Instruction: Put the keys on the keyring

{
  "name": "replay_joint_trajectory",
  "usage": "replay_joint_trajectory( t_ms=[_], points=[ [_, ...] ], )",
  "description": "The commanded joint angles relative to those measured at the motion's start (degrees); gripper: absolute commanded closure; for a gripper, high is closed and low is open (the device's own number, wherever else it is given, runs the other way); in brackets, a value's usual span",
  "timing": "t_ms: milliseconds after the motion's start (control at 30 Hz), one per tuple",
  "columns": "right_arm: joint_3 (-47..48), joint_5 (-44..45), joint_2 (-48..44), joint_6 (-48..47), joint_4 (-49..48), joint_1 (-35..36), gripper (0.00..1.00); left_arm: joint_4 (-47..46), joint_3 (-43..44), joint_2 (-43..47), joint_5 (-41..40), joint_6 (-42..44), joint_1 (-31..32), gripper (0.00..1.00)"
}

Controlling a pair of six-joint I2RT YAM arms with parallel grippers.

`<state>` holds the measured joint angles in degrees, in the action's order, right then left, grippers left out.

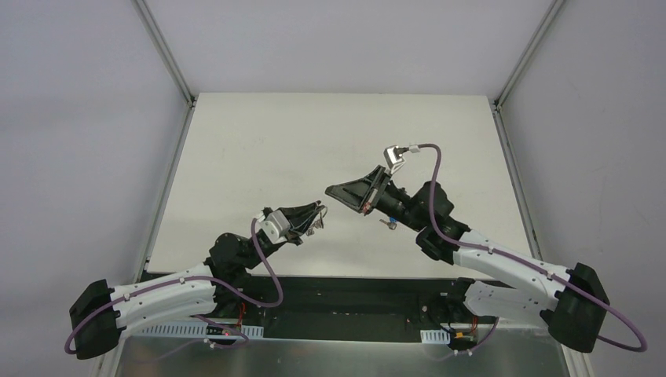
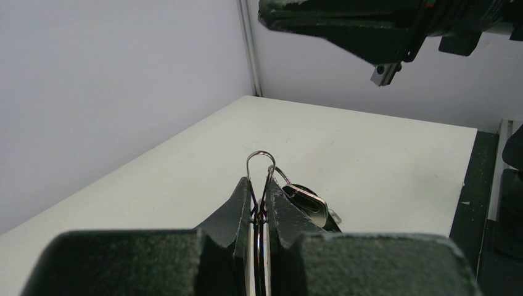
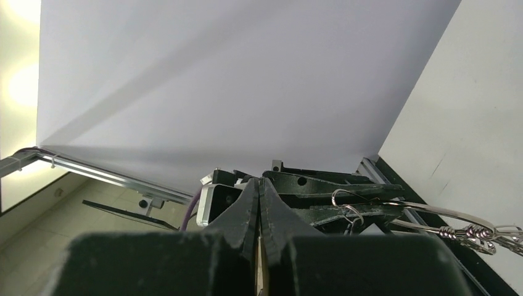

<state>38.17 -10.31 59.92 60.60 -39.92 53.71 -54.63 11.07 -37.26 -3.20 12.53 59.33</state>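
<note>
My left gripper (image 1: 317,213) is shut on the keyring (image 2: 261,159), a thin silver wire ring held edge-on above the table, with a small loop sticking out past the fingertips (image 2: 243,197). A key with a dark head (image 2: 306,200) hangs from the wire just right of the jaws. My right gripper (image 1: 331,190) is shut, raised, with its tip just above and right of the left one; nothing shows between its jaws. It also shows at the top of the left wrist view (image 2: 271,13). The right wrist view shows the ring's wire (image 3: 432,211) and a twisted metal piece (image 3: 469,233). A small metal item is partly visible under my right arm; I cannot tell what it is.
The white table (image 1: 314,141) has metal frame posts at its back corners and grey walls around it. A small metal item shows under the right arm; I cannot tell what it is. A black strip runs along the near edge by the arm bases.
</note>
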Motion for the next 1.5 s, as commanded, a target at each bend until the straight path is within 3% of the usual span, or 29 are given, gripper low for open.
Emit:
replay_joint_trajectory(
  t_ms=[0,200,267,333,633,800,1133,1467],
  points=[
    [1.1,1.59,-4.57,-5.99,5.68,-0.19,0.99,-2.32,1.11,0.61,2.12,-1.16,0.58,1.0],
    [0.9,1.87,-6.4,-7.83,9.99,-0.2,0.72,-1.26,1.6,0.44,3.1,-1.75,0.53,1.0],
    [1.04,1.74,-6.86,-8.44,11.16,-0.19,0.67,-0.15,1.95,0.56,3.11,-2.04,0.57,1.0],
    [1.27,1.86,-7.56,-9.17,13.04,-0.19,0.64,0.32,2.08,0.8,3.11,-2.23,0.53,0.93],
    [2.65,2.22,-9.45,-12.83,20.45,-0.23,0.6,5.12,3.87,2.49,6.39,-3.99,0.59,0.74],
    [3.32,2.23,-10.33,-15.11,25.17,-0.23,0.58,10.89,6.35,3.48,6.39,-6.98,0.54,0.7],
    [3.12,4.08,-13.07,-20.13,32.89,-0.19,0.54,16.78,10.24,5.06,6.43,-12.25,0.53,0.68],
    [1.6,3.73,-15.98,-31.04,37.11,-0.07,0.48,22.2,15.47,3.93,6.84,-20.95,0.52,0.69]
  ],
)
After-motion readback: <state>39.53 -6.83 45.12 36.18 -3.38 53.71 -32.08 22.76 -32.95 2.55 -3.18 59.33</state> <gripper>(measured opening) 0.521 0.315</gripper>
